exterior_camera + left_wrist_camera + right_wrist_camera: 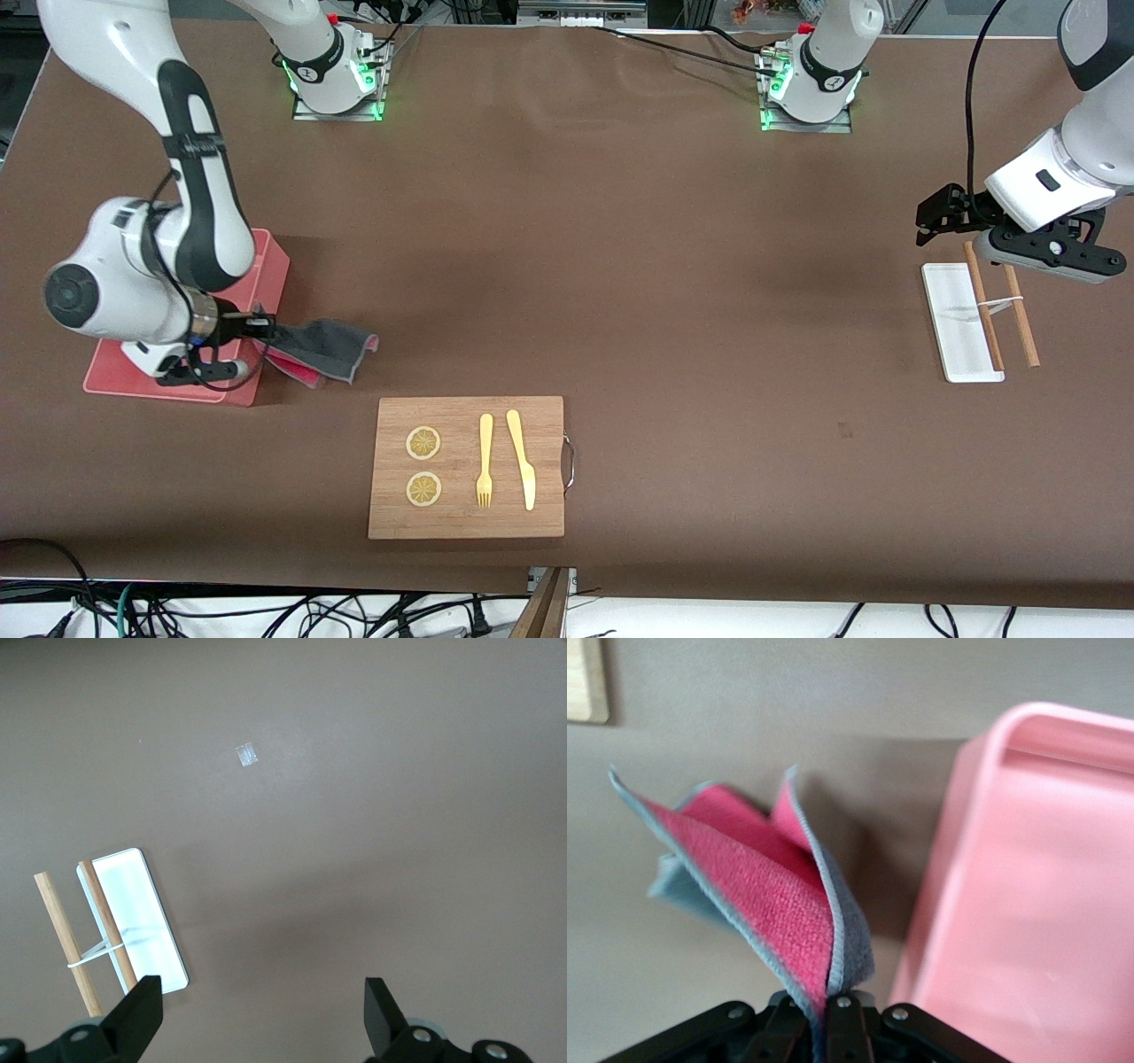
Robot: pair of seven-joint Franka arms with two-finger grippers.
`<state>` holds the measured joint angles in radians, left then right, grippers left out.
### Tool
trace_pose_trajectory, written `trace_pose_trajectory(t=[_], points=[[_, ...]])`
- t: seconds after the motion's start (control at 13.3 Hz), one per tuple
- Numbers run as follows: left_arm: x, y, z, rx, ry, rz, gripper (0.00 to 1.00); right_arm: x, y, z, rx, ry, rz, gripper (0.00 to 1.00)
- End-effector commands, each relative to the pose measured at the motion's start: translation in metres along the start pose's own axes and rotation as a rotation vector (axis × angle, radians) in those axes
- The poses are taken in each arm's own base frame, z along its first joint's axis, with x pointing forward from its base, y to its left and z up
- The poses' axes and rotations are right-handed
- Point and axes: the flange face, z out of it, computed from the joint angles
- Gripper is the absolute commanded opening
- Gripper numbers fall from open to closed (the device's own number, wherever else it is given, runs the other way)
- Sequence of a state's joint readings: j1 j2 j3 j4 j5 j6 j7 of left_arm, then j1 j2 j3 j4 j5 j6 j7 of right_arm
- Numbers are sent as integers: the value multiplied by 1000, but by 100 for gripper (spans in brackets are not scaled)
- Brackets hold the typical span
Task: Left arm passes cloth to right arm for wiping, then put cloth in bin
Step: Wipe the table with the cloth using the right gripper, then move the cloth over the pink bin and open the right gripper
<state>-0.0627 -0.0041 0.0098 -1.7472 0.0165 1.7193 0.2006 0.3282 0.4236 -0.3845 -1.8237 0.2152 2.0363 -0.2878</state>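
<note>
Hidden or cut off: the bin (266, 266), a pink rectangular tub at the right arm's end of the table (620, 266), is largely covered in the front view by the right arm (190, 177); only one wall and a corner show there. The right wrist view gives part of its rim and inside. The right end effector (259, 332) is mostly masked by its own wrist.

Cloth (323, 347): dark grey face up, pink-red underside showing at the fold. Clenched by one edge in the right end effector, the rest draping away just beside the bin, low over the table and possibly touching it.

Left end effector (261, 1019): released, jaws wide apart, holding nothing. The left arm (1054, 186) waits over the white tray (952, 319) and two banded wooden sticks (1019, 310).

Also on the table: wooden cutting board (467, 416) with two lemon slices (423, 465), a yellow fork (485, 461) and knife (523, 461), nearer the front camera than the cloth.
</note>
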Motion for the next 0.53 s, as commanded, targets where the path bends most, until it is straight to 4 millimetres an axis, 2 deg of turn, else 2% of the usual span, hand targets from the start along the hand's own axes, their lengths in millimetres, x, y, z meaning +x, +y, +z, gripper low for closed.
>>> trace_pose_trajectory(t=[0.0,0.23,0.45], points=[[-3,0,-5,-3,5,19,100,-40,1,-70,-11,-4,-30,0],[-3,-1,-5,-2,4,20,100,-86,11,-148,-78,12,-46,0],[-3,-1,-5,-2,4,20,100,-127,30,-193,-122,6,-36,0]])
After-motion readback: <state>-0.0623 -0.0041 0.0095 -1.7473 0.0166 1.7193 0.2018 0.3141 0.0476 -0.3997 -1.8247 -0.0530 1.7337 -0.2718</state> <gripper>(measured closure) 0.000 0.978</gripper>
